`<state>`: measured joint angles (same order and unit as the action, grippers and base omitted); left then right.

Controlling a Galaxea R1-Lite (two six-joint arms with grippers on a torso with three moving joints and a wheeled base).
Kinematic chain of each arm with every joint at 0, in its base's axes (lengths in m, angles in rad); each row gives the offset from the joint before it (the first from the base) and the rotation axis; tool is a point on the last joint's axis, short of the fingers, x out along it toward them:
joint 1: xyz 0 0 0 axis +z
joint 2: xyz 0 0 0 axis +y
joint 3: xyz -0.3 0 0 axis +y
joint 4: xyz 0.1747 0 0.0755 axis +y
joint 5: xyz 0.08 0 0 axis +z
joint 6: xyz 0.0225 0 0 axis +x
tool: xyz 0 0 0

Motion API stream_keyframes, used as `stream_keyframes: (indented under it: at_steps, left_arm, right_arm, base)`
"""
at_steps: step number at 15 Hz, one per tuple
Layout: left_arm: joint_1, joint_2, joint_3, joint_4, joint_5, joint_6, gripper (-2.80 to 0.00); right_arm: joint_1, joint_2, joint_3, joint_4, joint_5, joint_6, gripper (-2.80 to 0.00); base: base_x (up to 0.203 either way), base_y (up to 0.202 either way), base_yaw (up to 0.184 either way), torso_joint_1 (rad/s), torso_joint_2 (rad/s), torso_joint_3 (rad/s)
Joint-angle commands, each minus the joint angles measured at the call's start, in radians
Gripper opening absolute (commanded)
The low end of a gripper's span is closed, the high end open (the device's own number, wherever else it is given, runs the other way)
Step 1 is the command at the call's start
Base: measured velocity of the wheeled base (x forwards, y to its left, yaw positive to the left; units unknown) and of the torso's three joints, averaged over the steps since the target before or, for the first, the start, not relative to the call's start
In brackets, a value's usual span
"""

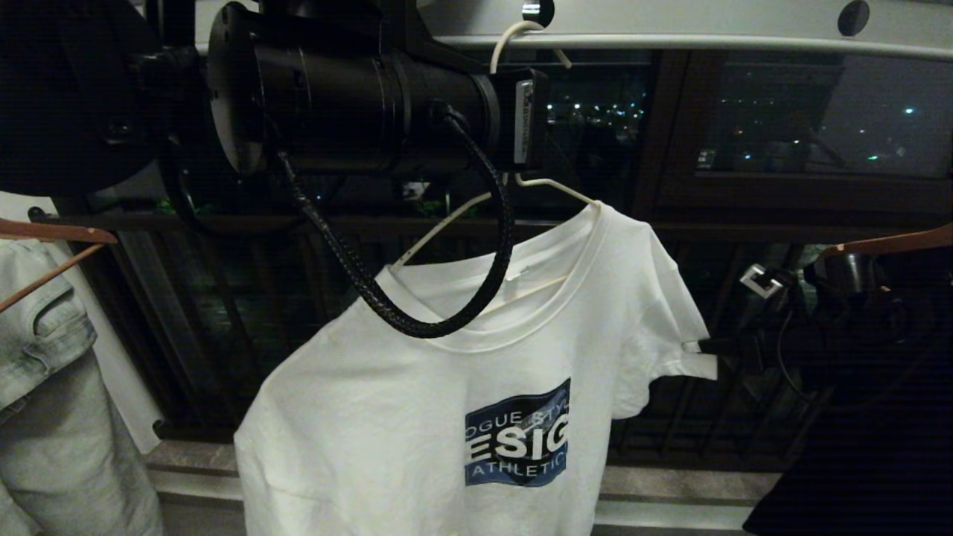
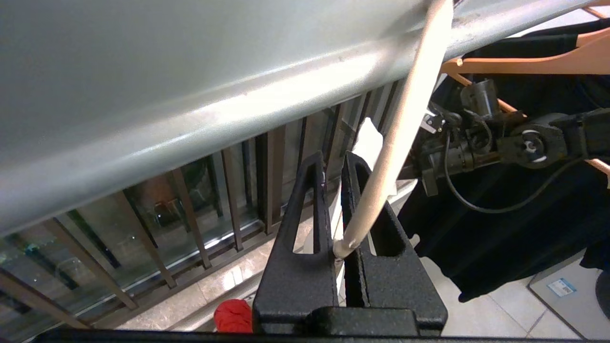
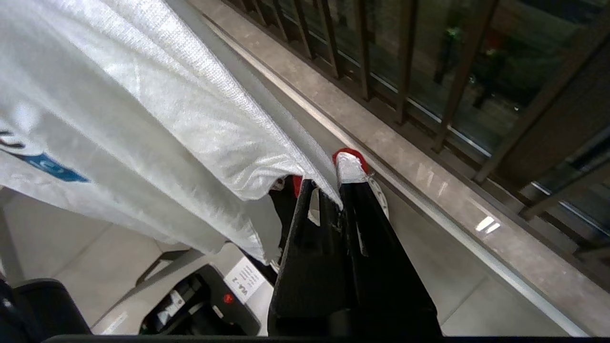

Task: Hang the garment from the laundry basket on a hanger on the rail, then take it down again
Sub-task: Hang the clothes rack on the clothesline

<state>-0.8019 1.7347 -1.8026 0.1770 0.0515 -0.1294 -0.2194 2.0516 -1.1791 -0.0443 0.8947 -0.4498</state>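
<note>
The left gripper [image 2: 333,200] had its fingers clamped on the hanger [image 1: 555,187], hooked over the rail [image 1: 707,33]. The garment [image 1: 417,402] hung from it; the right gripper [image 3: 333,190] pinched its sleeve hem before the balcony railing [image 1: 223,298].

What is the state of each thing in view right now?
T-shirt: hanging on the wire hanger, one sleeve pinched.
Wire hanger: hooked over the rail, neck clamped.
Rail: carrying the hanger.
Left gripper: shut on the hanger's wire, just under the rail.
Right gripper: shut on the T-shirt's sleeve edge.
Denim garment: hanging at the left on a wooden hanger.
</note>
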Motion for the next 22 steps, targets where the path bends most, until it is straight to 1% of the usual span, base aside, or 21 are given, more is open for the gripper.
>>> stream_keyframes:
  at_steps: [1, 4, 7, 9, 10, 11, 12, 13, 15, 16, 17, 18, 20, 22]
  left_arm:
    - [0.000, 0.000, 0.002, 0.001, 0.001, -0.001, -2.80]
    - [0.004, 0.003, 0.007, 0.001, 0.002, -0.001, -2.80]
    - [0.015, 0.005, 0.014, 0.001, 0.002, -0.003, -2.80]
    - [0.015, 0.008, 0.015, 0.002, 0.001, -0.003, -2.80]
    - [0.015, 0.011, 0.020, 0.004, 0.002, -0.003, -2.80]
    - [0.017, 0.014, 0.025, 0.002, 0.002, -0.003, -2.80]
    - [0.017, 0.014, 0.025, 0.002, 0.002, -0.003, -2.80]
    - [0.017, 0.016, 0.025, 0.002, 0.001, -0.003, -2.80]
    - [0.015, 0.022, 0.023, 0.001, 0.001, -0.003, -2.80]
    - [0.015, 0.023, 0.023, 0.001, 0.002, -0.003, -2.80]
    - [0.015, 0.025, 0.023, 0.001, 0.002, -0.003, -2.80]
    - [0.015, 0.025, 0.023, 0.001, 0.002, -0.003, -2.80]
    - [0.015, 0.025, 0.022, 0.001, 0.002, -0.001, -2.80]
    - [0.016, 0.029, 0.020, 0.001, 0.002, -0.001, -2.80]
  right_arm:
    - [-0.002, -0.019, 0.003, 0.000, 0.006, -0.003, 0.00]
    - [-0.015, -0.094, 0.046, 0.000, 0.013, 0.000, 0.00]
    - [-0.020, -0.227, 0.095, 0.002, 0.039, 0.006, 0.00]
    - [-0.021, -0.335, 0.121, 0.004, 0.061, 0.038, 0.00]
    - [-0.020, -0.392, 0.127, 0.000, 0.074, 0.092, 0.00]
    - [-0.017, -0.441, 0.131, -0.016, 0.084, 0.176, 0.00]
    - [-0.014, -0.476, 0.134, -0.057, 0.090, 0.267, 0.00]
    - [-0.011, -0.504, 0.145, -0.110, 0.093, 0.337, 0.00]
    - [0.012, -0.561, 0.211, -0.194, 0.095, 0.442, 0.00]
    - [0.040, -0.586, 0.243, -0.226, 0.095, 0.494, -2.80]
    - [0.063, -0.603, 0.270, -0.240, 0.094, 0.518, -2.80]
    - [0.083, -0.610, 0.283, -0.243, 0.094, 0.524, -2.80]
    - [0.103, -0.625, 0.293, -0.244, 0.094, 0.525, -2.80]
    - [0.139, -0.665, 0.334, -0.244, 0.100, 0.525, -2.80]
  base:
    - [0.000, 0.000, 0.000, 0.000, 0.00, 0.000]
    - [0.000, 0.000, 0.000, 0.000, 0.00, 0.000]
    - [0.000, 0.000, 0.000, 0.000, 0.00, 0.000]
    - [0.000, 0.000, 0.000, 0.000, 0.00, 0.000]
    - [0.000, 0.000, 0.000, 0.000, 0.00, 0.000]
    - [0.000, 0.000, 0.000, 0.000, 0.00, 0.000]
    - [0.000, 0.000, 0.000, 0.000, 0.00, 0.000]
    - [0.000, 0.000, 0.000, 0.000, 0.00, 0.000]
    - [0.000, 0.000, 0.000, 0.000, 0.00, 0.000]
    - [0.000, 0.000, 0.000, 0.000, 0.00, 0.000]
    - [0.000, 0.000, 0.000, 0.000, 0.00, 0.000]
    - [0.000, 0.000, 0.000, 0.000, 0.00, 0.000]
    - [0.000, 0.000, 0.000, 0.000, 0.00, 0.000]
    - [0.000, 0.000, 0.000, 0.000, 0.00, 0.000]
